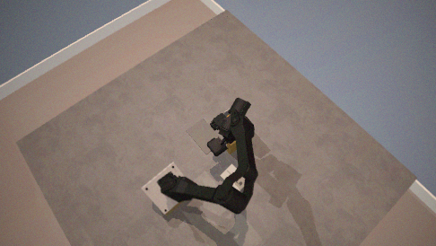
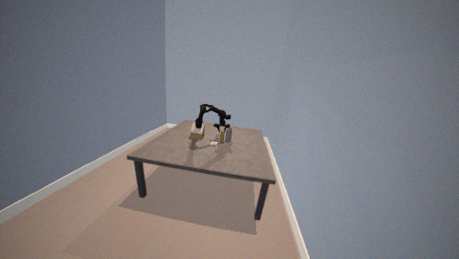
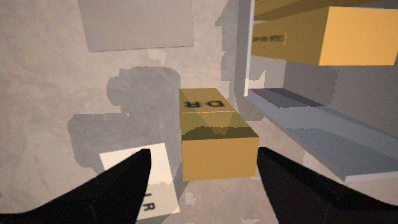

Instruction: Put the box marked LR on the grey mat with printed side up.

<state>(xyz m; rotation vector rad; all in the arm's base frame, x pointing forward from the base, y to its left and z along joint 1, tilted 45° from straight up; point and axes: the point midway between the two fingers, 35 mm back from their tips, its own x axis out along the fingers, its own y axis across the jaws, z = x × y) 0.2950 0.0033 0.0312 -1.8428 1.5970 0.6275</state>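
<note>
Wrist | box (image 3: 218, 130): yellow-tan, dark print "DR" | pincer (image 3: 204, 155) (image 1: 222, 135): open, unloaded

A yellow-orange rectangular box (image 1: 231, 147) (image 2: 222, 136) (image 3: 220, 157) stood upright on the bench, outside the bin, with black "DR" on one side. A grey open-topped bin (image 2: 229, 135) (image 3: 345, 135) stood to its right, on its far side, holding two more yellow-orange boxes (image 3: 360, 37); the small print on one was too blurred to read. A flat grey rectangular mat (image 1: 197, 132) (image 3: 140, 25) lay left of the bin.
</note>
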